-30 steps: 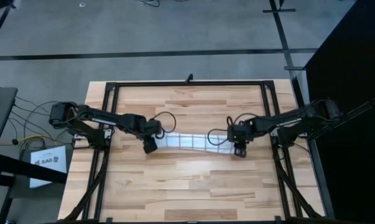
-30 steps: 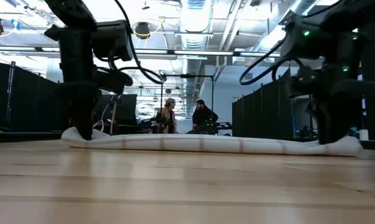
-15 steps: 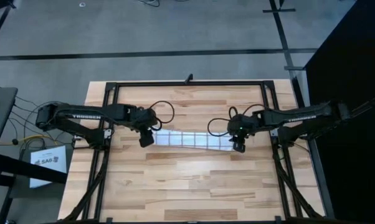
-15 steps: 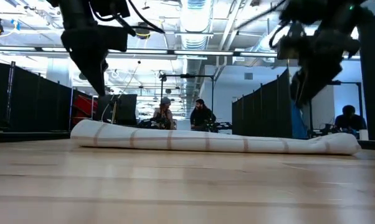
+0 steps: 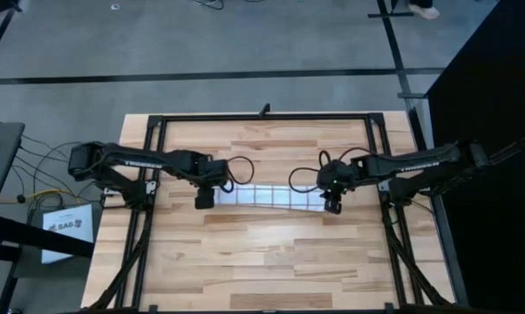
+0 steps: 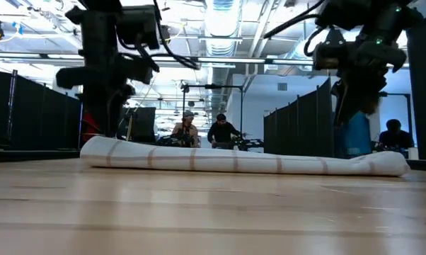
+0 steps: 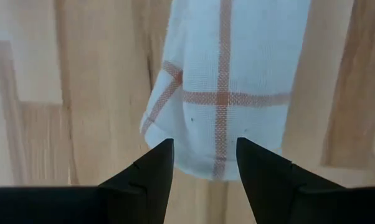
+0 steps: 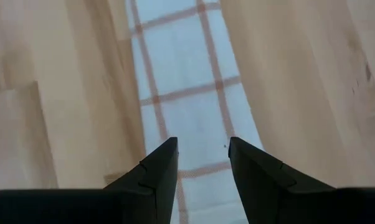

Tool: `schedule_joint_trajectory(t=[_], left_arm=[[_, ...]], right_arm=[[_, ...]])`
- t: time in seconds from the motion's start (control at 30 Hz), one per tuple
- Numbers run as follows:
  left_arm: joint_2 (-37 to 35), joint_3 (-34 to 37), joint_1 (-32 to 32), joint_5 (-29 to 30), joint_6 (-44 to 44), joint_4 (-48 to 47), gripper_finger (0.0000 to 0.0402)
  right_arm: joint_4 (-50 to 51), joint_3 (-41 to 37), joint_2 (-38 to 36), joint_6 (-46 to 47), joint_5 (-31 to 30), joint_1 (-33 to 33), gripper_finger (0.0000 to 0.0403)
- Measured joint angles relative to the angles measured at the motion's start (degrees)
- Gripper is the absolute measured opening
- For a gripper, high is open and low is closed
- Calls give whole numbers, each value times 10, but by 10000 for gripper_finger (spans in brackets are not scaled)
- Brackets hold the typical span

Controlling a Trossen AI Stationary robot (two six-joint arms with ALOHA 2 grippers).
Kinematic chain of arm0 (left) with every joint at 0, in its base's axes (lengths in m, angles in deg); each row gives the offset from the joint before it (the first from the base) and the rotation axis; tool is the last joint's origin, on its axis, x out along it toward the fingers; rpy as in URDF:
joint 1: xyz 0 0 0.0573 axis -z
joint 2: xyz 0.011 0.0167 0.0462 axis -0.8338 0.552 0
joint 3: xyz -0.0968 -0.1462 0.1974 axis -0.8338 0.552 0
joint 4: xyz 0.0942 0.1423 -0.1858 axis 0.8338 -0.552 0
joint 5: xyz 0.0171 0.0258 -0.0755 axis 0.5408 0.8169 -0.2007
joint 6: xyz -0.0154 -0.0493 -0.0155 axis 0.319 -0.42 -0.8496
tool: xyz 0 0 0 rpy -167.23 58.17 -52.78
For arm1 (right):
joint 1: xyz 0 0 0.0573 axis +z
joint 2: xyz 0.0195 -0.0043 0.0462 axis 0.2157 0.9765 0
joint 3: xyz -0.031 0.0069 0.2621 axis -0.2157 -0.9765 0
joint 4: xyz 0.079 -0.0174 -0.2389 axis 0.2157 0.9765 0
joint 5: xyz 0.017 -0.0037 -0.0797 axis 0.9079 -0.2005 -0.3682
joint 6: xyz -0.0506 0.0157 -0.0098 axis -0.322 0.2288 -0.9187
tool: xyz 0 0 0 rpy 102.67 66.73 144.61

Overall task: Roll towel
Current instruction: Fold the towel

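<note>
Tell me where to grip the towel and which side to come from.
Grip the towel at its two ends, from above. It lies as a long, low roll across the table, so the ends are the free parts. The left gripper and right gripper hover open over them.

towel (image 5: 262, 196) | white, thin grid check | rolled into long strip | mid-table, lying crosswise

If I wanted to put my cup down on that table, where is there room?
Bare wood lies on both sides of the rolled towel: a wide patch towards the table's near edge, a narrower one towards its far edge. It is crowded at the towel's ends, under the left gripper and right gripper.
</note>
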Motion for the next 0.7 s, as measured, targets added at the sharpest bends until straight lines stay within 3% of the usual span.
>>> schedule_joint_trajectory(t=[0.4, 0.7], left_arm=[[32, -1, -100, -16, 196, 32, 159], [34, -29, -103, 7, 260, 65, 159]], right_arm=[[-23, 0, 92, 65, 0, -7, 132], [-104, 0, 110, 65, 14, -2, 132]])
